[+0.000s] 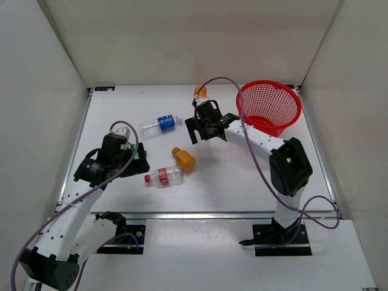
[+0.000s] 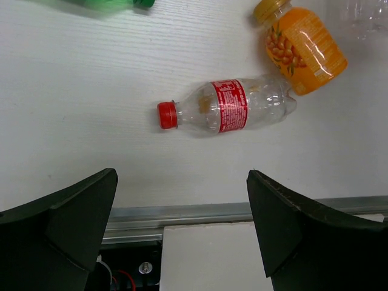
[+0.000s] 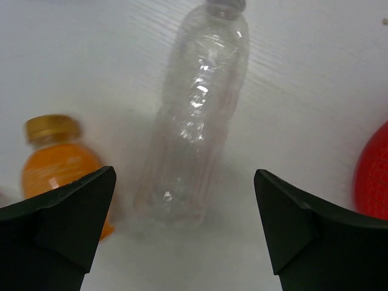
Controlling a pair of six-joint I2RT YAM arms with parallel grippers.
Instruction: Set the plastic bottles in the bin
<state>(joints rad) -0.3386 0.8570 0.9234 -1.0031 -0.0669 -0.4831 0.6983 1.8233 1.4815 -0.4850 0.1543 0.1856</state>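
Left gripper (image 2: 182, 177): fingers spread wide, holding nothing; over the near-left part of the white tabletop (image 1: 230, 182)
Right gripper (image 3: 185, 176): fingers wide apart, nothing clamped; above a clear unlabelled plastic bottle (image 3: 194, 121), which lies on the tabletop and shows between the fingers in the wrist view
Clear plastic bottle with red label and red cap (image 2: 227, 106): on its side ahead of the left gripper; its base rests against the orange juice bottle with a gold cap (image 2: 303, 45)
Green plastic bottle (image 2: 103, 3): only a sliver, at the top edge of the left wrist view
Clear plastic bottle with blue label (image 1: 159, 124): on its side, left of the right gripper
Second orange bottle (image 1: 200, 92): just beyond the right gripper; left of the bin
Round red plastic mesh bin (image 1: 270, 106): far right corner of the tabletop; every bottle in view lies outside it
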